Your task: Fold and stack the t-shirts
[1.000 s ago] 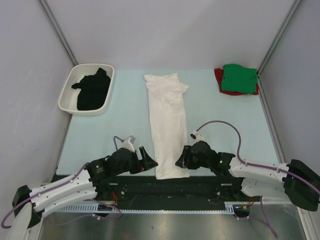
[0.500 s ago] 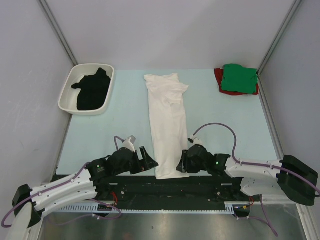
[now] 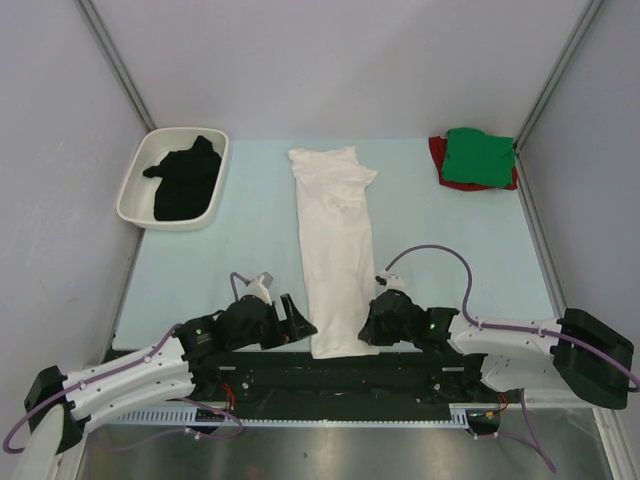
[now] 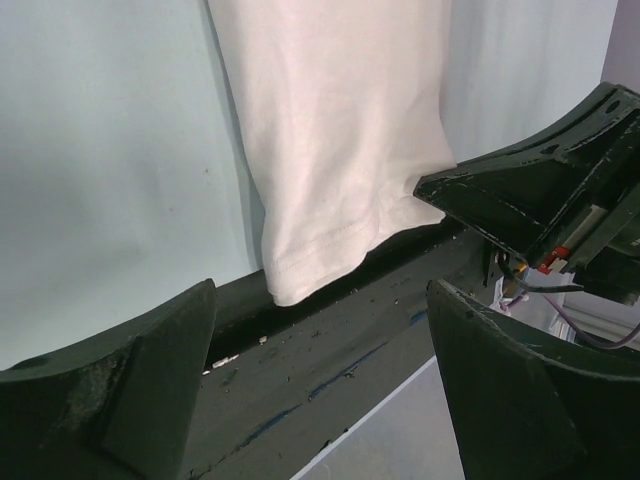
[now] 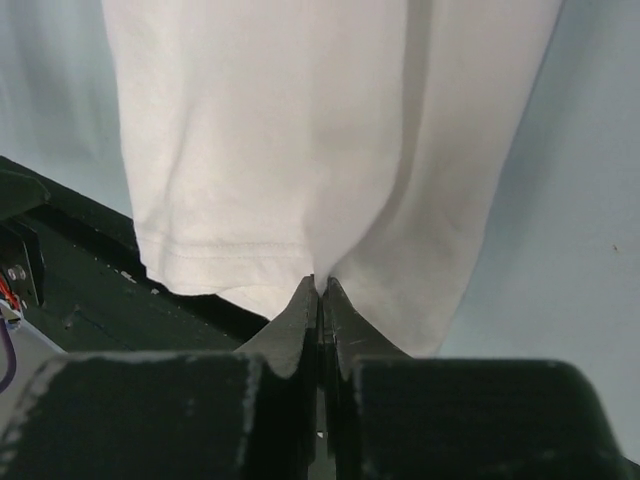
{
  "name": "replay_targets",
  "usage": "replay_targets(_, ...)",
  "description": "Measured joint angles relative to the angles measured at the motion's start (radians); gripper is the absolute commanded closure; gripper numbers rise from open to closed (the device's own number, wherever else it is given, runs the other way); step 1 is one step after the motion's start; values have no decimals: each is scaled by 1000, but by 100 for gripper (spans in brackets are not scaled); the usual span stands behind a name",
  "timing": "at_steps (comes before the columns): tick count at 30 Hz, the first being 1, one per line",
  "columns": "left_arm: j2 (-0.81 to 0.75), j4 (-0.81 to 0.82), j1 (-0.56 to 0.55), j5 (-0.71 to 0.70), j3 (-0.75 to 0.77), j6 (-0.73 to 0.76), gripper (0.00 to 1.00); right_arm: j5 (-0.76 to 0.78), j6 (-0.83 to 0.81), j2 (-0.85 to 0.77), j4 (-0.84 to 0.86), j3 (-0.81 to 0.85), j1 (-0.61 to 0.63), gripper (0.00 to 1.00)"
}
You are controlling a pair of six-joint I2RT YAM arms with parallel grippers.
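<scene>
R end effector (image 5: pixel 320 292) pinching white tee (image 5: pixel 300 120) hem.

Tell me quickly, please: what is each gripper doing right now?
Left gripper: open, holding nothing.
Right gripper: closed, pinching the near hem of the white t-shirt.

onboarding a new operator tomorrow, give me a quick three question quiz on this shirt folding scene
1. True or false: the black t-shirt lies in the white tray.
2. What does the right end effector pinch? A the near hem of the white t-shirt; B the black t-shirt; C nothing.
3. Which t-shirt lies on top of the red t-shirt at the far right?
Key: 1 true; 2 A; 3 the green t-shirt.
</scene>
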Motion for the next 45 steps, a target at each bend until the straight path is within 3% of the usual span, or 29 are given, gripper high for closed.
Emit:
replay_targets(11, 3, 0, 0, 2, 0, 0, 9, -3, -43, 28, 24, 153, 56, 100)
replay_targets(21, -5, 20, 0, 3, -14, -1, 10, -36, -50, 10, 95, 167, 124, 100)
replay_targets(45, -66, 14, -2, 3, -43, -2, 9, -49, -85, 90, 145, 321, 155, 100)
